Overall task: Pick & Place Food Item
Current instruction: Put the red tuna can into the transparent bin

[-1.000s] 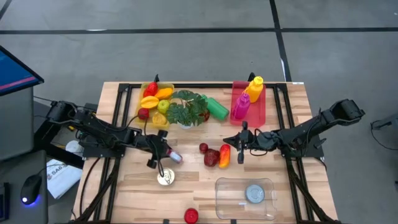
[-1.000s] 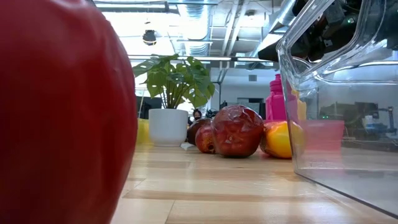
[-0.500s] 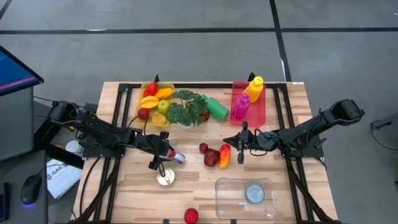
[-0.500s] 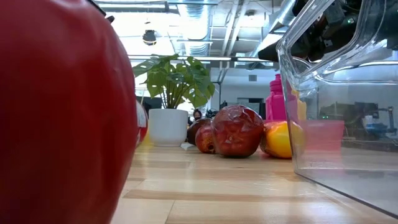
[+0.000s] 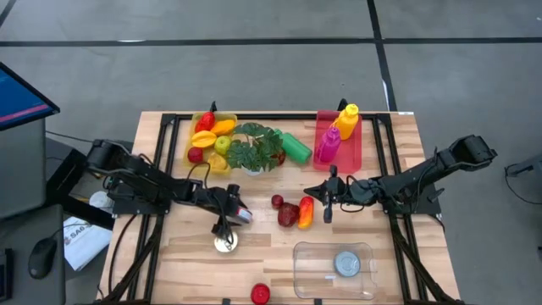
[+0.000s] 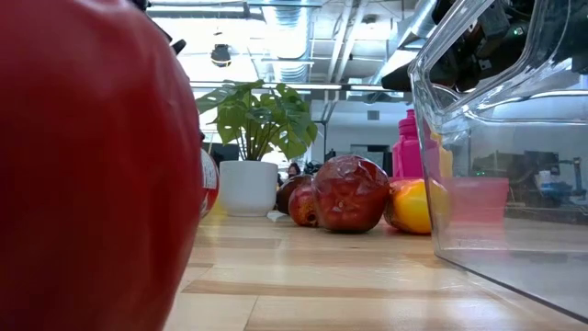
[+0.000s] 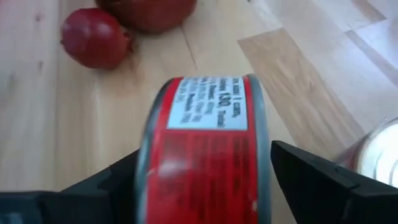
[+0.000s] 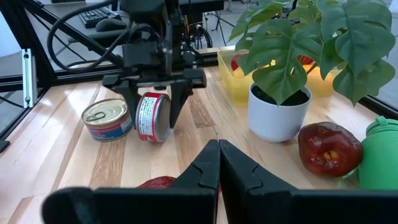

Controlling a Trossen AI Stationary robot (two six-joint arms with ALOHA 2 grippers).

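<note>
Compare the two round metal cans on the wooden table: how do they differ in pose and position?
The red-labelled metal can lies on its side between the open left gripper fingers. The blue-labelled metal can stands upright, pull-tab lid up, beside it, outside the gripper. Both are short, round tins on the wooden table.

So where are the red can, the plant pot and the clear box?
Red can (image 8: 152,117), right wrist view, on its label.
Plant pot (image 8: 278,116), right wrist view, on its white side.
Clear box (image 5: 307,273), high view, on its floor.

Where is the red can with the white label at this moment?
In the high view the red can lies on its side left of table centre, between the left gripper's open fingers, just above the second can.
</note>
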